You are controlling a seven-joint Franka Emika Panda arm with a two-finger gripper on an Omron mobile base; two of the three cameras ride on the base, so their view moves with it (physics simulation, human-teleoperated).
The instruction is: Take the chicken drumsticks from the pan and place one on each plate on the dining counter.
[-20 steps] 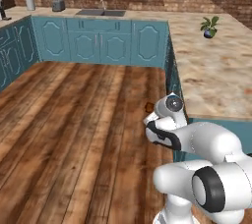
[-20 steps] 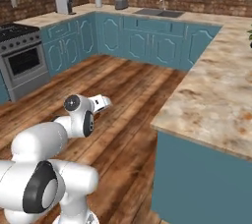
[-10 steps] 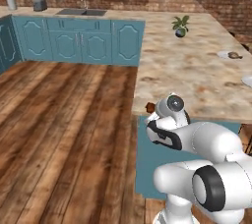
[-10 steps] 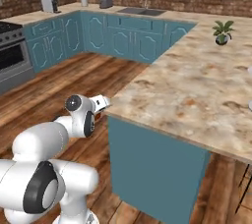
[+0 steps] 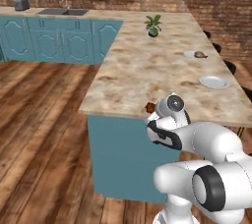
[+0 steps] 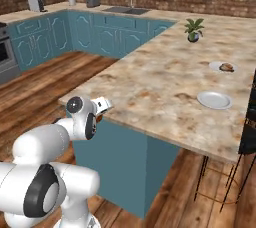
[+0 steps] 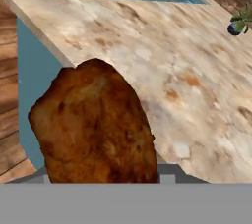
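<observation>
The tool (image 5: 153, 111) holds a drumstick (image 7: 96, 125) at the tabletop's (image 5: 147, 70) near corner, bound for the empty plate (image 5: 213, 82).

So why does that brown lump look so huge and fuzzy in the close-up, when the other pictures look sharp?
Hand view: the reddish-brown chicken drumstick sits right at the lens, soft-edged. Left base view: it is a speck; flat, even light on the beige marble counter.

Brown drumstick (image 7: 96, 125) at dining counter (image 7: 162, 56) edge.
</observation>
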